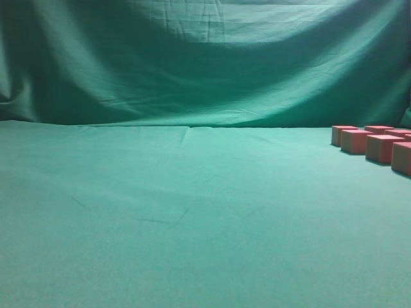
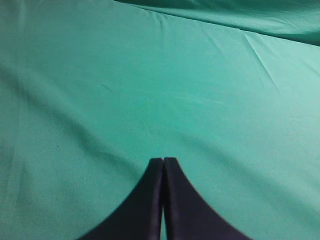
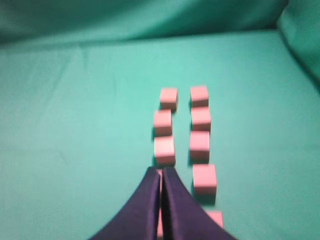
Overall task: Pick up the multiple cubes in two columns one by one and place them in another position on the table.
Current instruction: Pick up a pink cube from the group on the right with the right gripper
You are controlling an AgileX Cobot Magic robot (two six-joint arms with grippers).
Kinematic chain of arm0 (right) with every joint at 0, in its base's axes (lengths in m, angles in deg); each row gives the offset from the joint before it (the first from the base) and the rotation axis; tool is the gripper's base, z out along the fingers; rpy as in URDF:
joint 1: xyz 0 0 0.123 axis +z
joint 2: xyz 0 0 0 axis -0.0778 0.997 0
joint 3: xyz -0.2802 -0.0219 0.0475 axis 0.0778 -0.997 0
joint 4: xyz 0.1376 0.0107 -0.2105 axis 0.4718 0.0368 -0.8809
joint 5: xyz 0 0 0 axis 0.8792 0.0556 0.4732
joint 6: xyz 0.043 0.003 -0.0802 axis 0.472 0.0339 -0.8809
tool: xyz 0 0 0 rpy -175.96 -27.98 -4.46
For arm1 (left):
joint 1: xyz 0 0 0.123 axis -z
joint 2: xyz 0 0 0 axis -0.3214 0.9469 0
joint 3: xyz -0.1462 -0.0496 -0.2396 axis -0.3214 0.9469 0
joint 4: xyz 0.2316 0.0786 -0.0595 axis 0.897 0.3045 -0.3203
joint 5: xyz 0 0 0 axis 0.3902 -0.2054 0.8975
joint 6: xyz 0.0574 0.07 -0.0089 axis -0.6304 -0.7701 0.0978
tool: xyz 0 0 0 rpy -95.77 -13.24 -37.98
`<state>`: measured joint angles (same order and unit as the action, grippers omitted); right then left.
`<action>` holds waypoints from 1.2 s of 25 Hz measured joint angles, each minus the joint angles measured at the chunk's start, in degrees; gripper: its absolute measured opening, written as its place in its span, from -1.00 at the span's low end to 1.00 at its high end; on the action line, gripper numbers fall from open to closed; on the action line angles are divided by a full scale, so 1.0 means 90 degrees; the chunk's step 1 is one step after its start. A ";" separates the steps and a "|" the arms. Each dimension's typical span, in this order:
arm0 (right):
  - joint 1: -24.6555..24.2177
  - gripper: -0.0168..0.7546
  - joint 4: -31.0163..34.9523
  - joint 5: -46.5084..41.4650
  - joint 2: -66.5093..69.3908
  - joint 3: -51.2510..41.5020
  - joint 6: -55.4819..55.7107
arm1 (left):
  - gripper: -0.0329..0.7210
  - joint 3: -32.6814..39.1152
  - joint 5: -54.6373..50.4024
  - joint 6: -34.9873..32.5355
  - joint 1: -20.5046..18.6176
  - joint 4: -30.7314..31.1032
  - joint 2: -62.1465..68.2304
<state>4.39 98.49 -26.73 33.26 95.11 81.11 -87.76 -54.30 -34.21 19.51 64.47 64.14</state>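
Observation:
Several pink-red cubes stand in two columns on the green cloth. In the right wrist view the left column (image 3: 164, 150) and the right column (image 3: 199, 145) run away from the camera. In the exterior view the same cubes (image 1: 382, 148) sit at the far right edge. My right gripper (image 3: 161, 170) is shut and empty, hovering over the near end of the left column. A cube beneath it shows pink through the thin gap between the fingers. My left gripper (image 2: 163, 160) is shut and empty over bare cloth. Neither gripper shows in the exterior view.
The green cloth (image 1: 180, 212) covers the whole table and rises as a backdrop (image 1: 205, 58) behind it. It has shallow creases. No other objects show on the left and middle of the table.

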 joint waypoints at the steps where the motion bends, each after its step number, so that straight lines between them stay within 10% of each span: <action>1: 0.0000 -0.96 0.0030 -0.0265 0.0268 0.0155 -0.0096 | -0.91 0.0000 0.0000 0.0000 0.0000 0.0000 0.0000; 9: 0.0027 -0.96 0.0030 -0.2564 0.2508 0.1523 -0.0479 | -0.91 0.0000 0.0000 0.0000 0.0000 0.0000 0.0000; 19: 0.1285 -0.96 -0.0993 -0.2194 0.4587 0.1653 0.0317 | -0.91 0.0000 0.0000 0.0000 0.0000 0.0000 0.0000; 27: 0.1285 0.24 -0.1156 -0.1665 0.5278 0.1693 0.0649 | -0.91 0.0000 0.0000 0.0000 0.0000 0.0000 0.0000; 30: 0.1285 0.40 -0.1171 -0.1345 0.5380 0.1693 0.0675 | -0.91 0.0000 0.0000 0.0000 0.0000 0.0000 0.0000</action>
<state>15.96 87.96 -38.83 81.68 110.35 87.18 -87.76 -54.30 -34.21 19.51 64.47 64.14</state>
